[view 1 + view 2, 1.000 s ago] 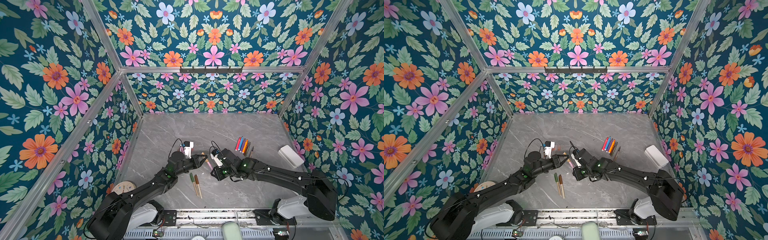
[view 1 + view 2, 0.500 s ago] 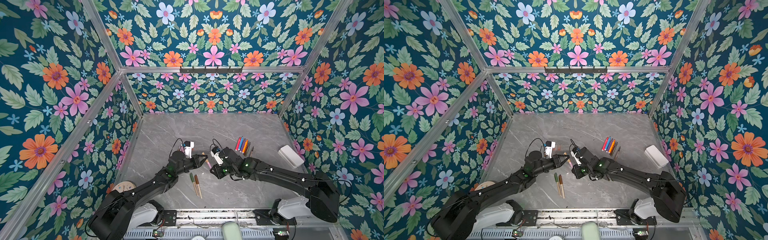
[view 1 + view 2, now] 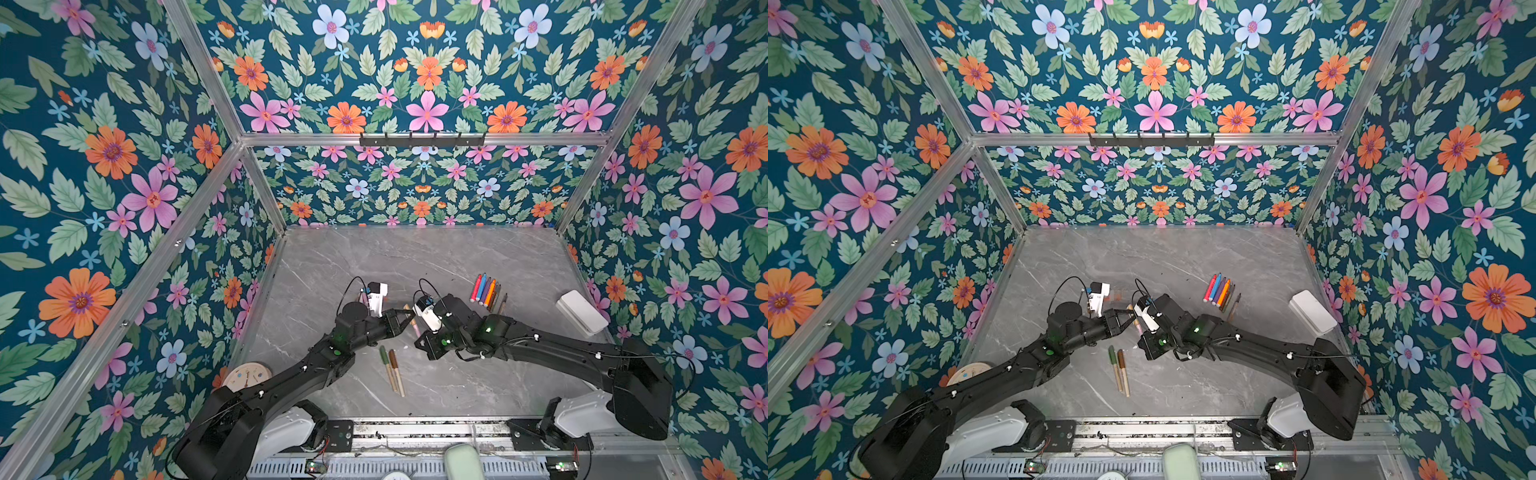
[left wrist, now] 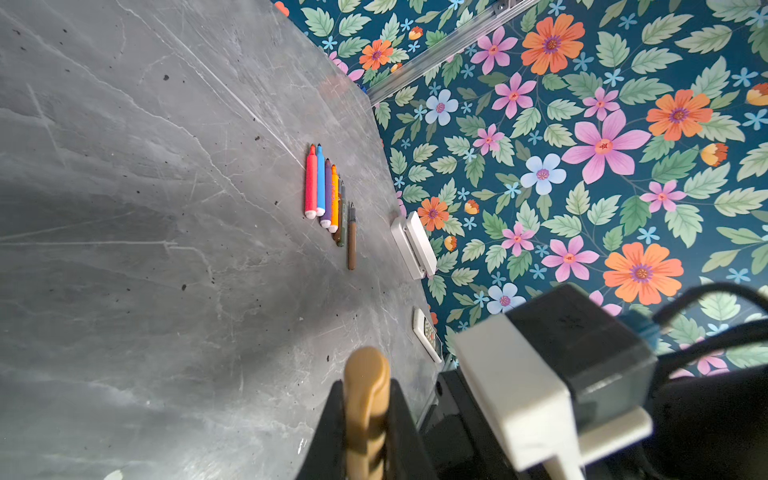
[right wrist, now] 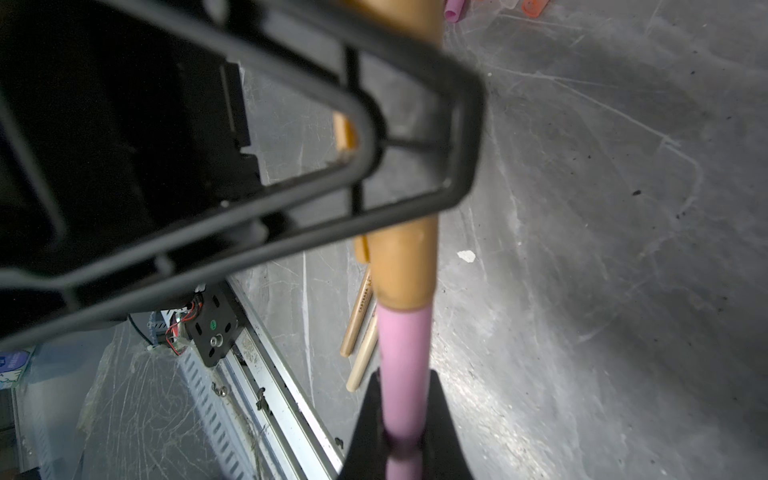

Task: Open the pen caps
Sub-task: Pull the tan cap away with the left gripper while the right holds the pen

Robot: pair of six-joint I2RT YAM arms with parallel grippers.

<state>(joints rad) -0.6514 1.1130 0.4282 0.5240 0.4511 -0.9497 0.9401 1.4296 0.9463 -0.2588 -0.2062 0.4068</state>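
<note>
My left gripper [image 4: 368,401] is clamped on the tan cap [image 4: 365,374] of one pen. My right gripper [image 5: 405,388] pinches its pink barrel [image 5: 405,345] (cap seated, seam closed). The pen hangs between them over the grey table [image 3: 457,257]. Two more pens [image 3: 392,370] lie nearer the bases, and the bright markers [image 3: 484,291] lie well apart.

A lab enclosure: aluminium frame [image 3: 291,139], floral-papered walls [image 3: 428,62].
</note>
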